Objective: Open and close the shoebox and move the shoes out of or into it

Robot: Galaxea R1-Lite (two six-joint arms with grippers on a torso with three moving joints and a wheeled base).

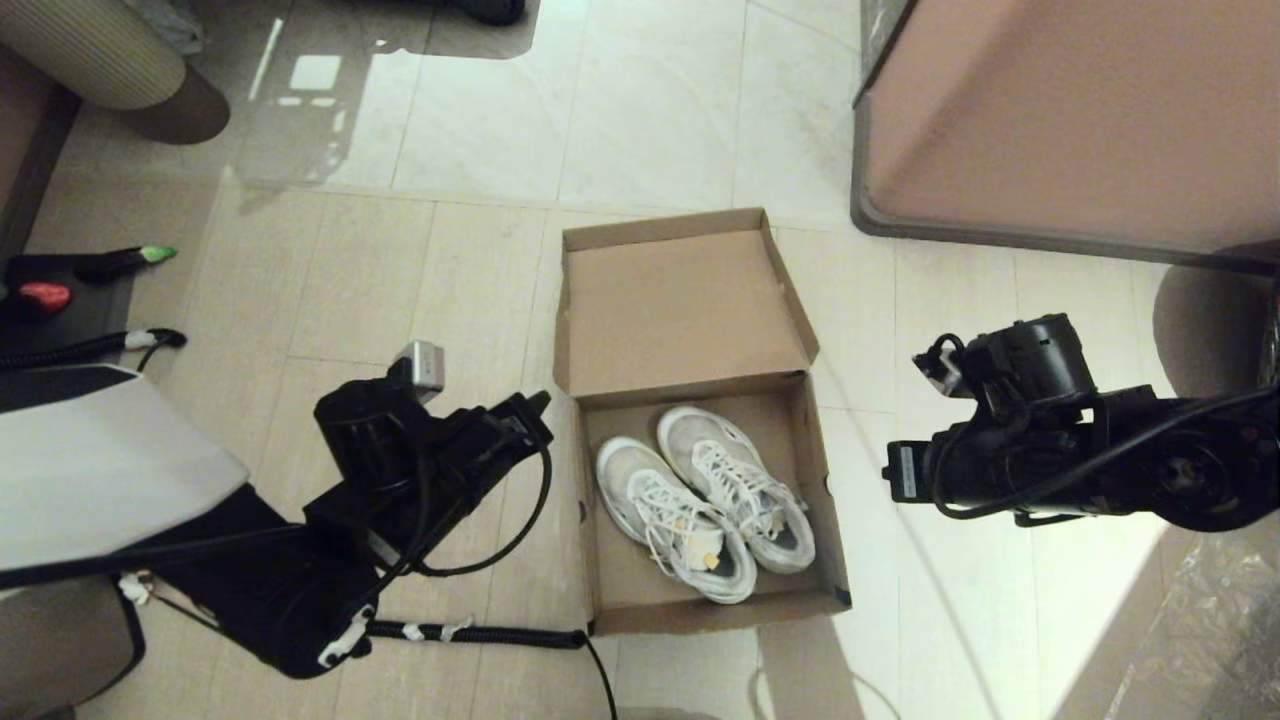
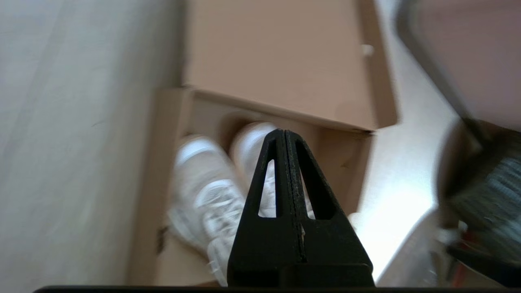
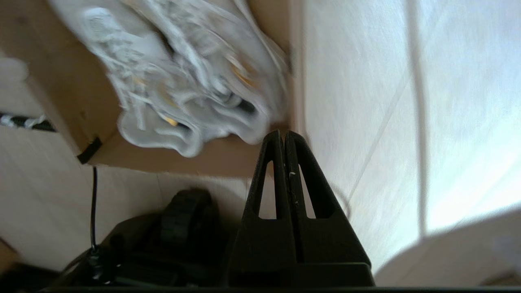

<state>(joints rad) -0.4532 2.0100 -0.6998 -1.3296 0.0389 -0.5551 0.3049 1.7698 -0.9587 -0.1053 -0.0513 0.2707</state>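
The brown cardboard shoebox (image 1: 700,605) stands open on the tiled floor, its hinged lid (image 1: 680,300) folded back on the far side. Both white lace-up shoes (image 1: 700,500) lie side by side inside it, toes toward the lid. My left gripper (image 1: 540,402) hovers just left of the box's far-left corner, shut and empty. In the left wrist view the left gripper (image 2: 283,132) points over the shoes (image 2: 203,195). My right gripper (image 1: 893,472) hangs to the right of the box. In the right wrist view the right gripper (image 3: 283,133) is shut on nothing, near the box's front wall (image 3: 203,158) and the shoes' heels (image 3: 183,89).
A large pinkish-brown cabinet (image 1: 1080,120) stands at the far right. A black cable (image 1: 480,632) runs along the floor to the box's near-left corner. My white left arm reaches in from the left, with a dark mat holding a red thing (image 1: 45,295) beyond it.
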